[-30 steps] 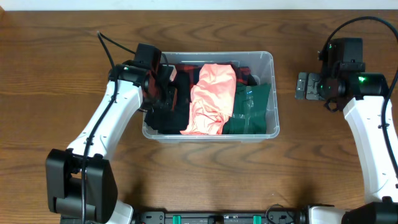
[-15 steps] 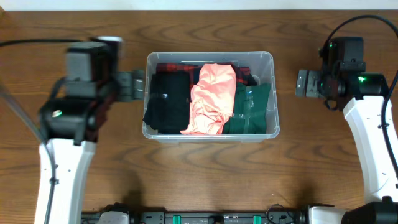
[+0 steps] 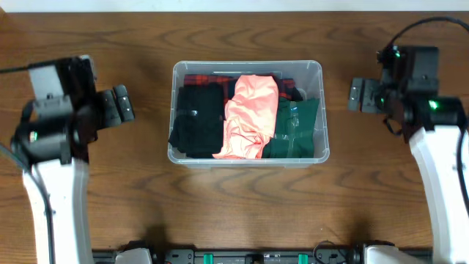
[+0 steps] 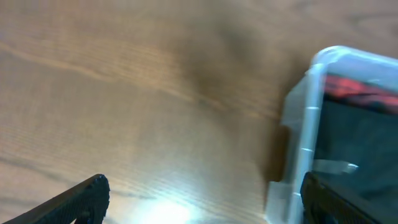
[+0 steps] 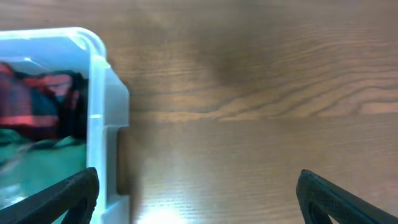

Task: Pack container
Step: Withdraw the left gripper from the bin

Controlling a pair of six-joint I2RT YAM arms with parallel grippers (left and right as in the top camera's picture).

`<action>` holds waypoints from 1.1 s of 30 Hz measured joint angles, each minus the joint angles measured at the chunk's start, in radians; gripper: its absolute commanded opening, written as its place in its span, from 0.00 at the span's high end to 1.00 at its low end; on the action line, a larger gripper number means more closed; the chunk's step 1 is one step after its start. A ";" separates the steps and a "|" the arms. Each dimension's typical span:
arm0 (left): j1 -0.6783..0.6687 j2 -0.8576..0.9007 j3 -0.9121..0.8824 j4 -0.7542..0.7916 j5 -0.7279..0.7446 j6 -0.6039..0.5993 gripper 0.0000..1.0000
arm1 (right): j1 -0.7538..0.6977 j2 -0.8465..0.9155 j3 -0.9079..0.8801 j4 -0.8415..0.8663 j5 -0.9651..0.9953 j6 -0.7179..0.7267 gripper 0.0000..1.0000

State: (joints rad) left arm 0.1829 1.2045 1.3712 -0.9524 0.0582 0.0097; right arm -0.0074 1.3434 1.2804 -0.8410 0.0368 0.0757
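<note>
The container point(image 3: 248, 65), a clear plastic bin, sits mid-table and holds a black garment point(image 3: 196, 121), a coral garment point(image 3: 249, 114), a green garment point(image 3: 294, 128) and red plaid cloth point(image 3: 209, 79). My left gripper point(image 3: 117, 105) hovers open and empty over bare wood, well left of the bin. In the left wrist view the left gripper point(image 4: 205, 202) has the bin's corner point(image 4: 311, 118) by its right finger. My right gripper point(image 3: 363, 95) stands open and empty just right of the bin. The right wrist view shows the right gripper point(image 5: 199, 199) beside the bin's rim point(image 5: 99, 93).
Brown wooden table point(image 3: 242, 213) surrounds the bin on all sides. Cables run along both arms toward the front edge. The arm bases stand at the front left and front right.
My left gripper opened, let go of the black garment inside the bin and drew back leftward out of it. The right arm hardly moved.
</note>
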 measured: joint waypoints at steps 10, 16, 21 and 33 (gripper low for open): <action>-0.001 -0.661 -0.336 0.147 0.093 0.064 0.02 | 0.104 -0.748 -0.385 0.098 0.074 0.012 0.01; -0.002 -0.849 -0.417 -0.020 0.100 0.070 0.02 | 0.103 -0.985 -0.475 -0.131 0.095 0.012 0.01; -0.001 -0.905 -0.417 -0.180 0.100 0.070 0.02 | 0.103 -1.063 -0.481 -0.314 0.097 0.013 0.01; -0.001 -0.906 -0.418 -0.257 0.100 0.070 0.02 | 0.103 -1.065 -0.483 -0.315 0.099 0.019 0.01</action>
State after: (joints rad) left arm 0.1818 0.2985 0.9531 -1.2091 0.1585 0.0799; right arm 0.0959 0.2783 0.7979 -1.1561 0.1356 0.0944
